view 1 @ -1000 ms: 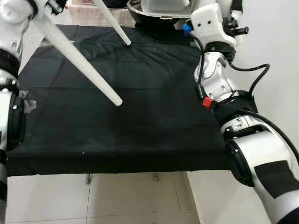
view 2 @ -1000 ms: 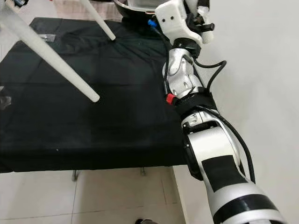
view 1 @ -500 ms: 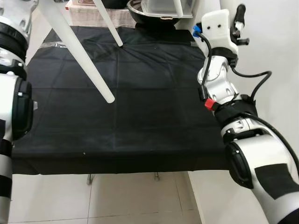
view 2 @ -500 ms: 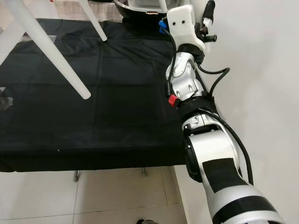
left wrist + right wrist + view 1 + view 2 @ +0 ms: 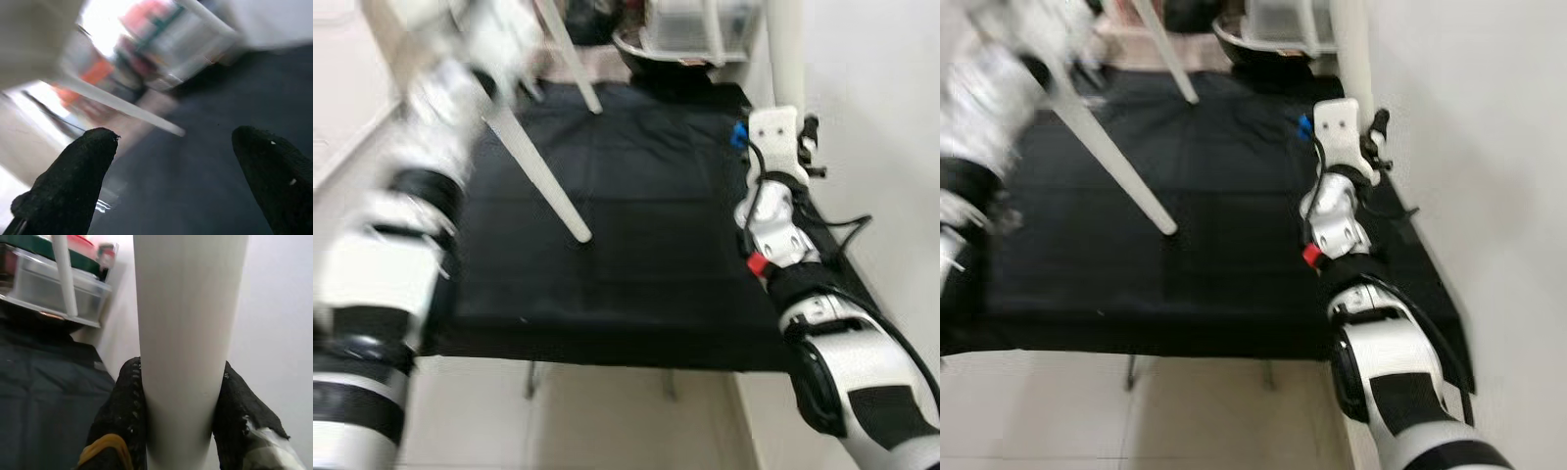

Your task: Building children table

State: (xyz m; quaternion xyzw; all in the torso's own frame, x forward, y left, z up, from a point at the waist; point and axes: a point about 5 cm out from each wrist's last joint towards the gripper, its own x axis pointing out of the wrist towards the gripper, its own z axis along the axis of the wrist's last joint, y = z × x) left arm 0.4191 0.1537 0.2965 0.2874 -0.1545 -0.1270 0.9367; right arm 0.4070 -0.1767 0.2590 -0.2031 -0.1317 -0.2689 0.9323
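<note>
Clamping a white tapered table leg [image 5: 186,333] between its black fingers [image 5: 122,416], the right gripper [image 5: 178,421] holds it upright; the left gripper's [image 5: 186,171] fingers are spread above the black cloth-covered table [image 5: 646,225], another white leg [image 5: 122,105] just beyond them.

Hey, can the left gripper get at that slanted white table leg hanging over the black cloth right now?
Probably yes. The left gripper is open and empty, and the slanted white leg hangs free over the black cloth beside the left arm. The right gripper is clamped on another white leg.

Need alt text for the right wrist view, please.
The right gripper is shut on a white table leg, with black fingers pressed to both sides. Beyond lie a black cloth and clear plastic bins by a white wall.
</note>
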